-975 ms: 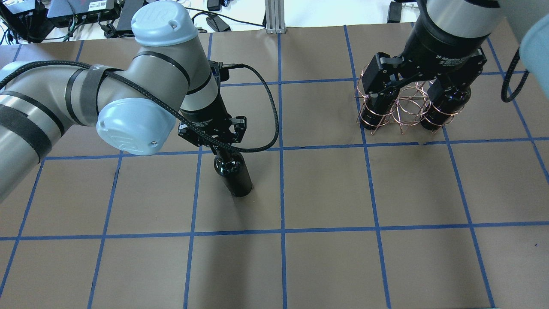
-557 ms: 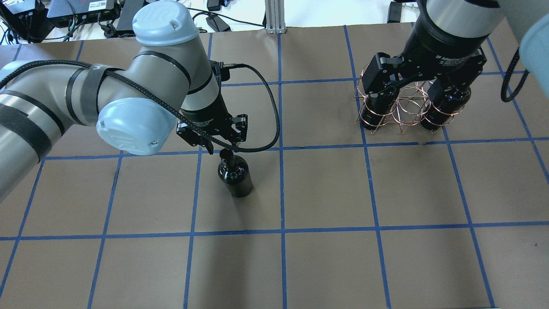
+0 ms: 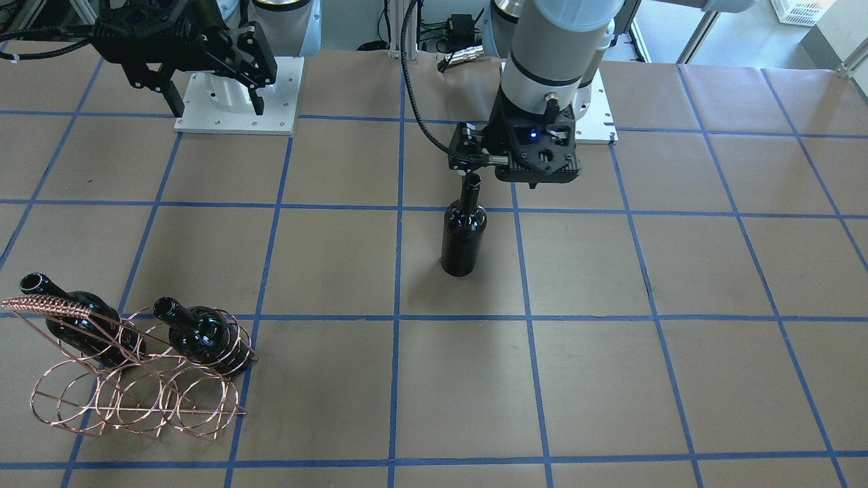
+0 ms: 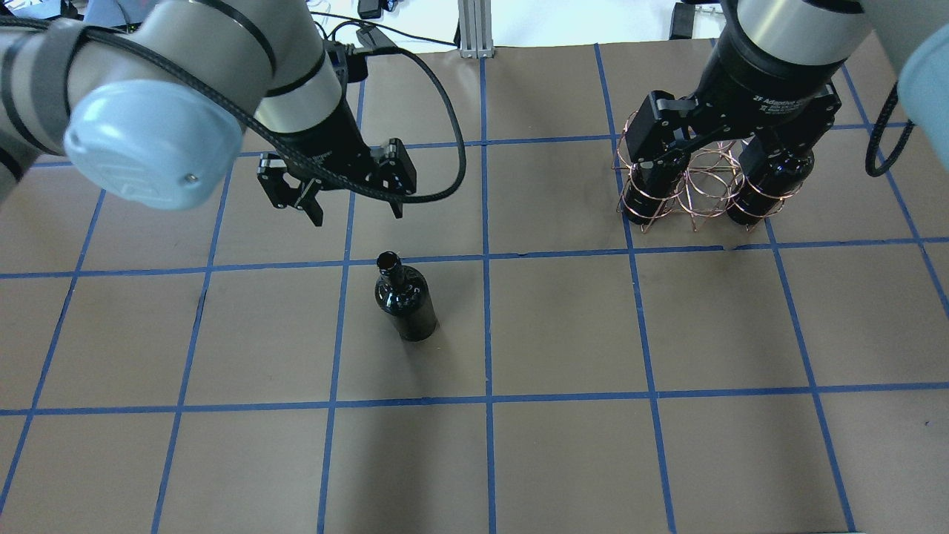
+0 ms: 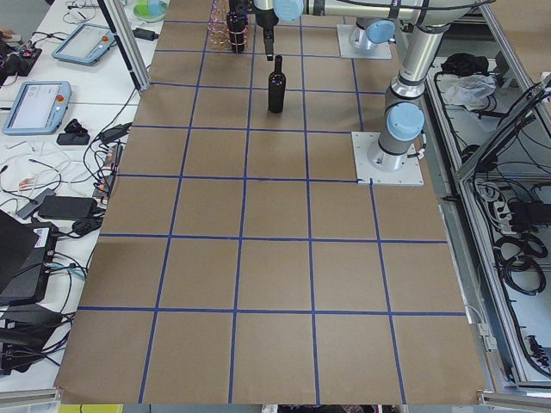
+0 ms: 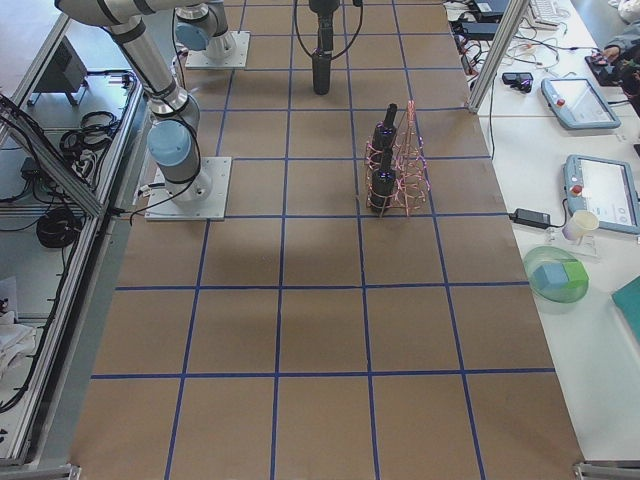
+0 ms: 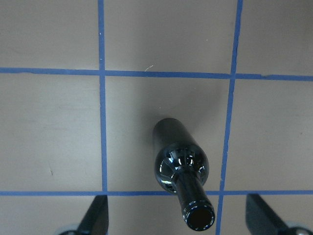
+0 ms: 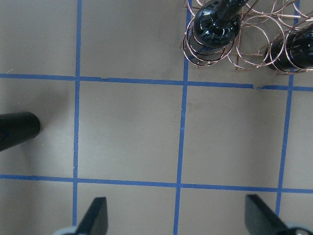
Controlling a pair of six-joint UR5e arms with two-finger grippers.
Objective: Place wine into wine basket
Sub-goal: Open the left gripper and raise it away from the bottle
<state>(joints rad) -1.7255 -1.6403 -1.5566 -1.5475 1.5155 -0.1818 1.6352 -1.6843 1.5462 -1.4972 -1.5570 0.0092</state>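
Observation:
A near-black wine bottle (image 4: 405, 300) stands upright and alone on the brown table; it also shows in the front view (image 3: 464, 234) and the left wrist view (image 7: 178, 156). My left gripper (image 4: 337, 199) is open and empty, raised clear of the bottle's neck. The copper wire wine basket (image 4: 700, 196) stands at the far right and holds two more bottles (image 3: 88, 329) (image 3: 203, 335) in its outer rings; its middle ring is empty. My right gripper (image 4: 715, 174) hangs open and empty high over the table on the robot's side of the basket.
The table (image 4: 563, 445) is brown paper with a blue tape grid. The arm bases' white plates (image 3: 237, 108) are on the robot's side. In the right wrist view the basket (image 8: 244, 54) is at the top right and the standing bottle's body (image 8: 17, 129) at the left edge.
My left gripper, at the bottle's neck a second ago, has opened and drawn up and away from it. The bottle stays standing in place. The right arm has not moved.

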